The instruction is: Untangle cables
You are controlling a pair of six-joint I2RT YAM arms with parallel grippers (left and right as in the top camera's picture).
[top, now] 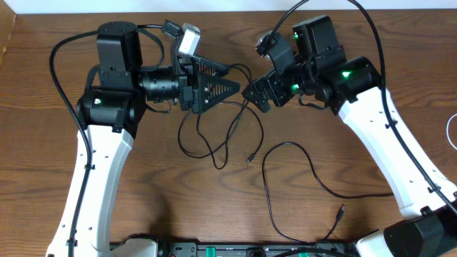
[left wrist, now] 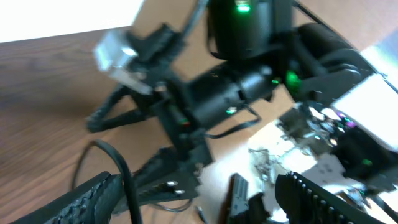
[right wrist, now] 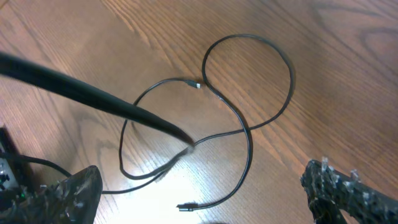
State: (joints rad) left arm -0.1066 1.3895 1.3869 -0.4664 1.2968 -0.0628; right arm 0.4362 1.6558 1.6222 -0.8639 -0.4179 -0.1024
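Thin black cables lie tangled on the wooden table. One cable [top: 214, 139] loops below both grippers and ends in a small plug [top: 248, 158]. Another cable [top: 307, 171] curves toward the front right. My left gripper [top: 234, 77] points right, open, above the loops. In the left wrist view, blurred, a black cord [left wrist: 124, 177] hangs just inside the left finger [left wrist: 87, 199], not pinched. My right gripper [top: 251, 96] faces it, open. The right wrist view shows looped cable [right wrist: 249, 134] on the table between wide fingers [right wrist: 354, 193], and a blurred cord [right wrist: 93, 93] slanting close to the camera.
A whitish cord [top: 451, 132] shows at the table's right edge. Thicker black arm cords [top: 64, 50] run from both robot arms. The two grippers are close together at the table's middle back. The arm bases [top: 143, 246] stand at the front edge.
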